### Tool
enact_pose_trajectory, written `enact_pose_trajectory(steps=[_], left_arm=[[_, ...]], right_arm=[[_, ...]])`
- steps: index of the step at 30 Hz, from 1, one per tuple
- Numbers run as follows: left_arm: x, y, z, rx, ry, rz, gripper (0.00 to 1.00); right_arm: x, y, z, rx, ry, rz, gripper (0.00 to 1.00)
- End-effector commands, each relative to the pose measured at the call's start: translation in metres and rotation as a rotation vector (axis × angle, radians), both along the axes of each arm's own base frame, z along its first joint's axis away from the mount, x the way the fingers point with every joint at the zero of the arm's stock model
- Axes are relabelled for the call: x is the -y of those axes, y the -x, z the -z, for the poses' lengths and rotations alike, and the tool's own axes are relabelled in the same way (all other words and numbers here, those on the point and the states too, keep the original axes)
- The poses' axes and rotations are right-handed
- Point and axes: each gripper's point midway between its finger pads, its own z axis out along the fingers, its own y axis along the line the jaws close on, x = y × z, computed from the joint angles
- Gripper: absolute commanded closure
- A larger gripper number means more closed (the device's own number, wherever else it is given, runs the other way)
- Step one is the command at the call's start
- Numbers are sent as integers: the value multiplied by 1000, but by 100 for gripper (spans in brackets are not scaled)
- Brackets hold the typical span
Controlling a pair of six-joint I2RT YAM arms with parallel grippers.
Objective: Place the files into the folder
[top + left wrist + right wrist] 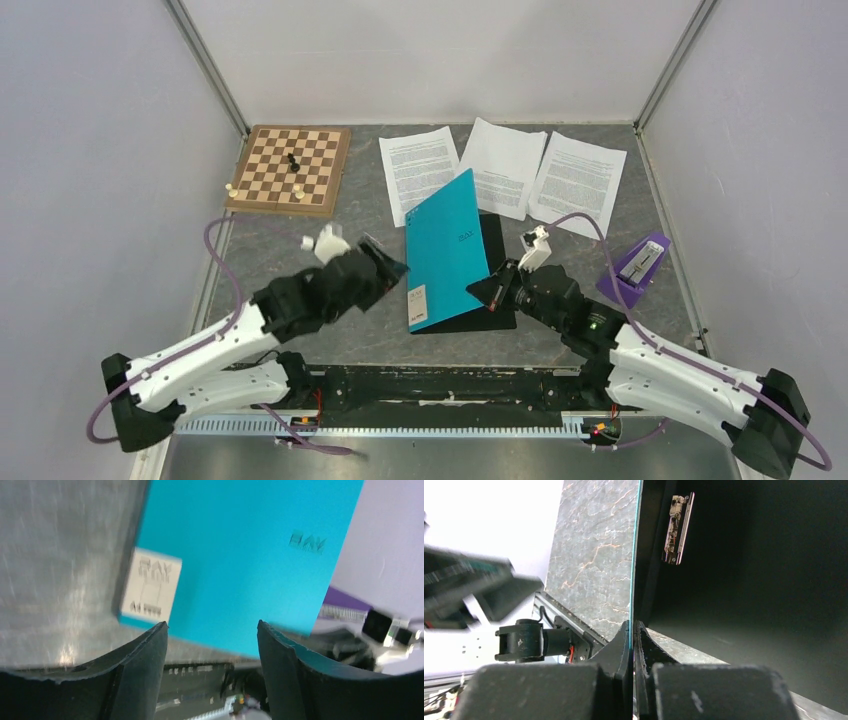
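Right gripper (495, 288) clamped on folder (445, 250) cover edge, teal cover tilted up off black back; left gripper (388, 262) spread wide beside it; three papers (503, 166) behind

On the grey table (370, 335) a chessboard (290, 168) is laid beyond the fingers of the left gripper (388, 262), three sheets (505, 165) beyond those of the right gripper (488, 290), the folder (445, 250) between both, and a purple stand (635, 268) outside the right.

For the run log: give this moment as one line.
right tool shut on folder, cover raised | left tool open beside folder | files on table
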Motion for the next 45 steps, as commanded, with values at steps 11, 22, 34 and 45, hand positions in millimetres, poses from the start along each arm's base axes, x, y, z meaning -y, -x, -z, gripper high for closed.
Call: enact_pose_trajectory(steps=[11, 22, 34, 45], left_arm=[[-35, -146, -20, 56, -282, 75, 25], [-86, -193, -46, 75, -329, -64, 21], [-108, -194, -107, 164, -378, -37, 21], [-157, -167, -140, 208, -645, -58, 20]], right_arm=[[4, -9, -95, 188, 159, 25, 100], [-48, 9, -99, 265, 263, -166, 47], [-141, 35, -129, 412, 197, -388, 29], [-210, 69, -113, 449, 172, -570, 21]])
